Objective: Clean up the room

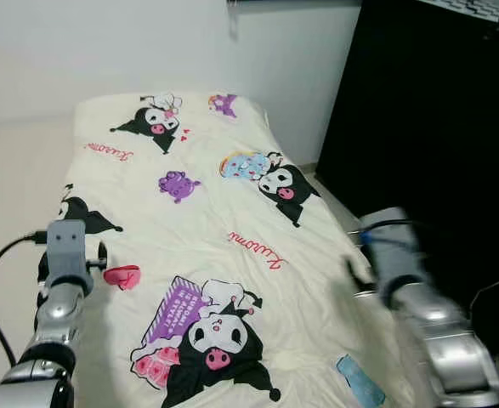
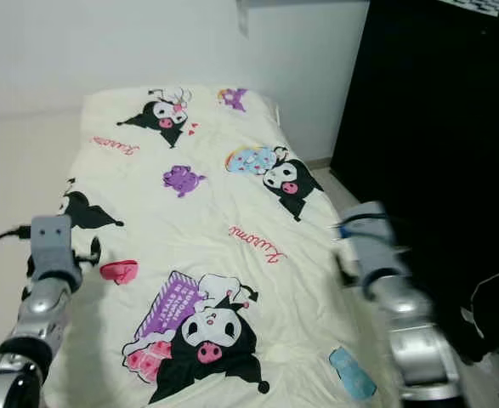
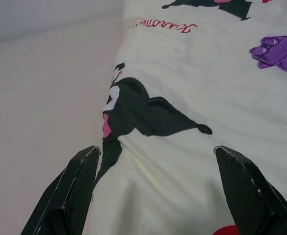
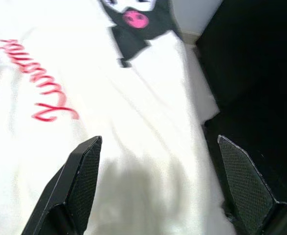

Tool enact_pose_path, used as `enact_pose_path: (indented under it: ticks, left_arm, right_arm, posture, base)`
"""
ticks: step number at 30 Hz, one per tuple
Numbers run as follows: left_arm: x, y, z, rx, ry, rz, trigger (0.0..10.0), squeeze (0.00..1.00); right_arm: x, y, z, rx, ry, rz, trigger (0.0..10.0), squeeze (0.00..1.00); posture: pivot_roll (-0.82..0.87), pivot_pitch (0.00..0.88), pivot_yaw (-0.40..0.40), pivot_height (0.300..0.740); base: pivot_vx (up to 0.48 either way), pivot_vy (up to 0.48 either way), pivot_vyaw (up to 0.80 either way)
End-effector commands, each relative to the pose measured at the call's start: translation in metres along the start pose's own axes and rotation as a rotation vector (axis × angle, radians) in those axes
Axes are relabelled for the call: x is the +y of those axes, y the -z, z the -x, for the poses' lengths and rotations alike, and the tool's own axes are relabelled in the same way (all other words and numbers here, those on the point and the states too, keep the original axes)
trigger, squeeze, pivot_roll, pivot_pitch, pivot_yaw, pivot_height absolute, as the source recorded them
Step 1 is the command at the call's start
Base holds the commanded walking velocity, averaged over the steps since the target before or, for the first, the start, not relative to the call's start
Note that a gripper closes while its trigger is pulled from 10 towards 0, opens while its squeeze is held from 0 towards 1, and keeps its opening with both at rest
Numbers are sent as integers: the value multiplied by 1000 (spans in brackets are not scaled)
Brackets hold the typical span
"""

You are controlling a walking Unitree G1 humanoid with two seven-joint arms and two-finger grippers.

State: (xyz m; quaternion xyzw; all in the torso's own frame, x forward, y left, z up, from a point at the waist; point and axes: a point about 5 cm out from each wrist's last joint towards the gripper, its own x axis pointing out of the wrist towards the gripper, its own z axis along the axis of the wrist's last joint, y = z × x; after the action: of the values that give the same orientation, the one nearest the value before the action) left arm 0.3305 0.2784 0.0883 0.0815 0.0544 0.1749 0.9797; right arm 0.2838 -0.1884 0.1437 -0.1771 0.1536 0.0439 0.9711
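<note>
On our left, the left gripper (image 3: 155, 191) is poised over the near left edge of the bed (image 1: 189, 229), jaws spread wide with nothing between them, a black cartoon print just ahead of the fingers (image 3: 70, 188). The cream duvet (image 1: 249, 212) lies spread flat over the bed, covered in cartoon figures and red script. A small pink object (image 1: 122, 276) sits on the duvet just beside our left arm. Moving across, a large black and purple character print (image 1: 206, 340) fills the near middle. Over on the right, the right gripper (image 4: 158, 186) hovers above the bed's right edge beside a dark wardrobe (image 1: 436, 127), jaws released and empty; that arm looks blurred.
</note>
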Motion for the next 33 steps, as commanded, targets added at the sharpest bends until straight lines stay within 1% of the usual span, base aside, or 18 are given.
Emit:
enact_pose_path:
  ticks: [1, 4, 9, 10, 11, 12, 13, 16, 17, 18, 20, 21, 22, 24, 25, 27, 28, 33]
  left_arm:
    - [5, 10, 3, 55, -13, 5, 10000, 0]
    - [0, 34, 12, 182, -6, -37, 10000, 0]
    - [-3, 54, 24, 254, 15, -68, 10000, 0]
    - [-3, 63, 30, 286, 25, -80, 10000, 0]
    - [-3, 63, 30, 286, 25, -80, 10000, 0]
    - [-4, 75, 38, 337, 45, -81, 10000, 0]
    - [-4, 75, 38, 337, 45, -81, 10000, 0]
    - [-5, 114, 68, 532, 95, -25, 10000, 0]
    - [-7, 128, 82, 593, 141, -67, 10000, 0]
    - [-7, 128, 82, 593, 141, -67, 10000, 0]
    - [-8, 137, 91, 630, 175, -103, 10000, 0]
    - [-10, 150, 106, 689, 234, -152, 10000, 0]
    - [-10, 150, 106, 689, 234, -152, 10000, 0]
    - [-10, 170, 133, 781, 322, -235, 10000, 0]
    - [-10, 170, 133, 781, 322, -235, 10000, 0]
    - [-7, 180, 148, 840, 345, -255, 10000, 0]
    - [-7, 180, 148, 840, 345, -255, 10000, 0]
    - [-2, 193, 168, 918, 375, -291, 10000, 0]
  right_arm:
    - [1, 4, -2, 3, -2, -7, 10000, 0]
    - [24, 23, -12, 28, -50, -20, 10000, 0]
    - [38, 33, -17, 28, -79, -23, 10000, 0]
    - [43, 35, -18, 24, -89, -19, 10000, 0]
    - [43, 35, -18, 24, -89, -19, 10000, 0]
    - [47, 36, -19, 23, -98, -20, 10000, 0]
    - [47, 36, -19, 23, -98, -20, 10000, 0]
    - [56, 41, -22, 20, -117, -21, 10000, 0]
    - [57, 43, -22, 21, -120, -21, 10000, 0]
    - [57, 43, -22, 21, -120, -21, 10000, 0]
    - [58, 45, -23, 18, -122, -22, 10000, 0]
    - [59, 47, -24, 19, -123, -22, 10000, 0]
    - [59, 47, -24, 19, -123, -22, 10000, 0]
    - [60, 50, -25, 23, -126, -20, 10000, 0]
    - [60, 50, -25, 23, -126, -20, 10000, 0]
    - [62, 53, -26, 25, -130, -18, 10000, 0]
    - [62, 53, -26, 25, -130, -18, 10000, 0]
    - [69, 68, -28, 50, -148, -8, 10000, 0]
  posture:
    - [-188, 66, 7, 579]
    - [-181, 63, 11, 593]
    - [-174, 58, 15, 608]
    - [-171, 57, 17, 612]
    - [-171, 57, 17, 612]
    - [-169, 54, 19, 617]
    - [-169, 54, 19, 617]
    - [-166, 50, 25, 631]
    - [-166, 49, 26, 636]
    - [-166, 49, 26, 636]
    - [-166, 49, 26, 641]
    - [-165, 50, 30, 646]
    - [-165, 50, 30, 646]
    - [-165, 50, 33, 655]
    - [-165, 50, 33, 655]
    - [-163, 48, 32, 665]
    - [-163, 48, 32, 665]
    - [-156, 43, 33, 684]
  base:
    - [0, 0, 0]
    - [-480, 0, 0]
    - [-480, 0, 0]
    - [0, 0, 0]
    - [0, 0, 0]
    - [0, 0, 0]
    - [0, 0, 0]
    - [0, 0, 0]
    - [0, 0, 0]
    - [0, 0, 0]
    - [0, 0, 0]
    - [0, 0, 0]
    - [0, 0, 0]
    - [0, 0, 0]
    - [0, 0, 0]
    - [0, 0, 0]
    - [0, 0, 0]
    - [0, 0, 0]
